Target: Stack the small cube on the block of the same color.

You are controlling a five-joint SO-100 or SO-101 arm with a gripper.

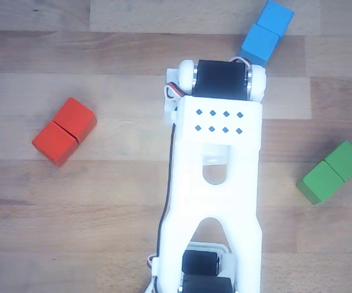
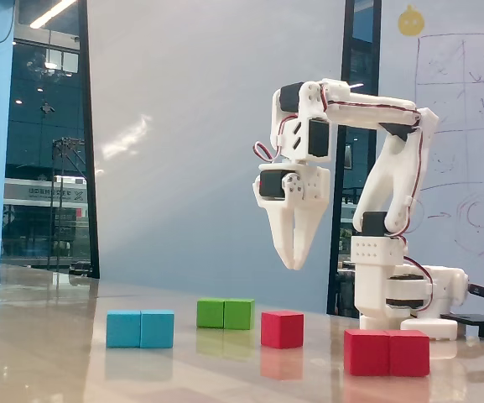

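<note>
In the fixed view the white arm [image 2: 367,168] reaches out from its base [image 2: 405,298] and points its hand [image 2: 293,262] downward, hanging in the air well above the tabletop [image 2: 74,353]. The two fingers come together at the tips with no gap showing, and nothing is held between them.

The small red cube [image 2: 282,328] sits on the tabletop below the hand and apart from everything else. The long red block [image 2: 387,352] lies flat nearer the camera and to the right, a seam across its middle. To the left lie a blue block [image 2: 140,328] and, farther back, a green block [image 2: 225,313].

From above, the red block [image 1: 64,131] lies left of the arm [image 1: 215,183], the green block [image 1: 331,171] right, and the blue block [image 1: 267,32] at the top, partly behind the arm. The small cube is hidden there.
</note>
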